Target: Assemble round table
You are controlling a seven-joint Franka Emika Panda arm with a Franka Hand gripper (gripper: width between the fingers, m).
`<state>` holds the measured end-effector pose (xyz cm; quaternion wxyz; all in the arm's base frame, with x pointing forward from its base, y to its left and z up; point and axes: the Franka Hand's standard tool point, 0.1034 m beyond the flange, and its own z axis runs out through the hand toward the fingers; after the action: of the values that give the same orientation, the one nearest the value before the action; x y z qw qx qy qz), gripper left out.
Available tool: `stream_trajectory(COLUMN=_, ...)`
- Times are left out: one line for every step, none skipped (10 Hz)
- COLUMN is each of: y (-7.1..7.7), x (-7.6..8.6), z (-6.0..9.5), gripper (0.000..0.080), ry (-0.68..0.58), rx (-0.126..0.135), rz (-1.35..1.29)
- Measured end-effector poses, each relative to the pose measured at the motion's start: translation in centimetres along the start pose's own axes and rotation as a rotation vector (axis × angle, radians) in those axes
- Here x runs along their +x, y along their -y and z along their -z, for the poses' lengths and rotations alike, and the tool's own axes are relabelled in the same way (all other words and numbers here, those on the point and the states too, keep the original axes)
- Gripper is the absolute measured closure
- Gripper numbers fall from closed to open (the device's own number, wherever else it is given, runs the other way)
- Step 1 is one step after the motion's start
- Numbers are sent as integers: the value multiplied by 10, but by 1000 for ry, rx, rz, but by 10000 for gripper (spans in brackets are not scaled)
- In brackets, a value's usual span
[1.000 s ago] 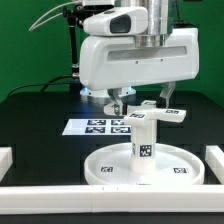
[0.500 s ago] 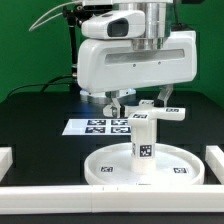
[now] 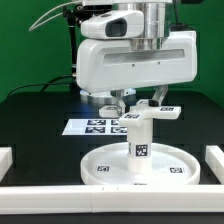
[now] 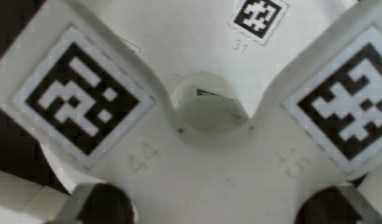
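Observation:
The round disc (image 3: pixel 110 160) lies on the black table near the front. The short thick cylinder leg (image 3: pixel 141 146) stands upright in its middle, tag facing the camera. My gripper (image 3: pixel 140 100) is shut on the small cross-shaped base (image 3: pixel 158 112) and holds it level right at the leg's top, slightly toward the exterior view's right. In the wrist view the cross-shaped base (image 4: pixel 209 110) fills the picture with its tags. The dark fingertips (image 4: pixel 95 205) sit against its sides, with my gripper (image 4: pixel 214 207) midway between them. The leg and disc are partly hidden there.
The marker board (image 3: pixel 95 126) lies flat behind the disc. Plain white border blocks stand at the exterior view's left (image 3: pixel 8 158), right (image 3: pixel 214 160) and along the front (image 3: pixel 100 198). A green wall stands behind.
My gripper has closed on the cross-shaped base at the leg's top. The leg and disc have moved slightly to the exterior view's left.

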<state>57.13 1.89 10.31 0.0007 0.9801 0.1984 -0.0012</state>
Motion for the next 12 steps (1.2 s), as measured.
stream_trajectory(y=0, x=0, z=0, gripper=356, ry=-1, rx=2, rz=-27)
stream_trajectory(y=1, x=0, z=0, gripper=356, ry=2, rx=4, rz=-165)
stream_trajectory(y=3, x=0, z=0, gripper=356, ry=9, rx=8, rz=-293)
stream_trajectory(y=7, x=2, z=1, gripper=356, ry=9, rx=8, rz=-417)
stream_trajectory(y=9, x=3, z=0, gripper=356, ry=9, rx=10, rz=-512)
stream_trajectory(y=11, x=3, z=-1, gripper=354, ry=9, rx=19, rz=-598)
stream_trajectory(y=15, x=4, z=-1, gripper=354, ry=15, rx=19, rz=-717)
stream_trajectory(y=16, x=4, z=-1, gripper=354, ry=16, rx=20, rz=-776)
stream_trajectory(y=16, x=4, z=-1, gripper=354, ry=17, rx=19, rz=-853)
stream_trajectory(y=16, x=5, z=-1, gripper=354, ry=18, rx=19, rz=-922)
stream_trajectory(y=17, x=5, z=-2, gripper=354, ry=19, rx=18, rz=-998)
stream_trajectory(y=17, x=5, z=-2, gripper=354, ry=19, rx=18, rz=-1052)
